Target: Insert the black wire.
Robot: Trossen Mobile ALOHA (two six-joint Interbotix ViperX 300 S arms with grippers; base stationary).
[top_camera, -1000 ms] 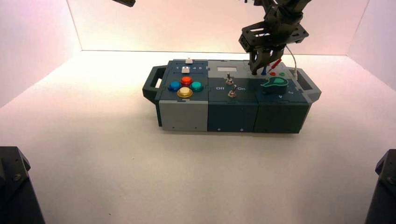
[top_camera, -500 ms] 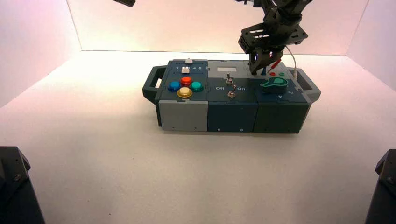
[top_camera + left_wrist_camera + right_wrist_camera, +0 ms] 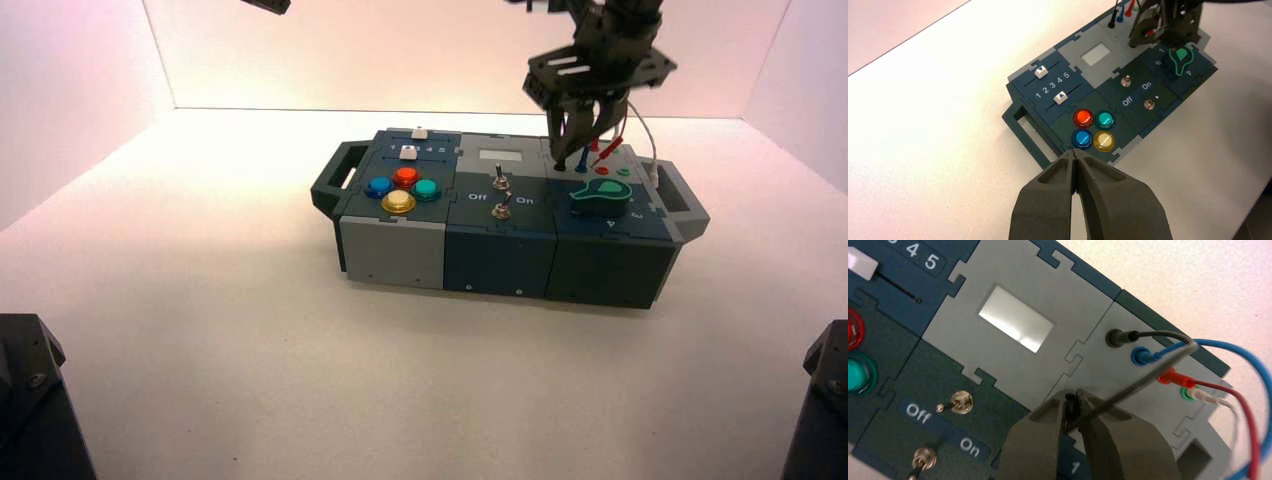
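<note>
Right pincer (image 3: 1071,396) of mine, dark and two-fingered, is over the right part of the grey and dark blue box (image 3: 497,258), behind the dark rotary knob with green pointer outline (image 3: 600,198). It pinches the black wire, a thin dark grey-black cable (image 3: 1148,376). One slim black plug (image 3: 1125,337) of this wire sits in the black socket (image 3: 1113,338) on the light grey panel (image 3: 1128,382), near the back edge of the box. From that plug the wire bends and comes back to my pincer, where its lower part passes between the two sides; its other end is hidden from me. Just beside the black plug, the blue wire (image 3: 1243,352), the red wire (image 3: 1246,407) and the white wire (image 3: 1234,425) have their own plugs in the sockets of the same panel. My left pincer (image 3: 1074,152) waits to the left, away from the panel, with its tips pressed together.
</note>
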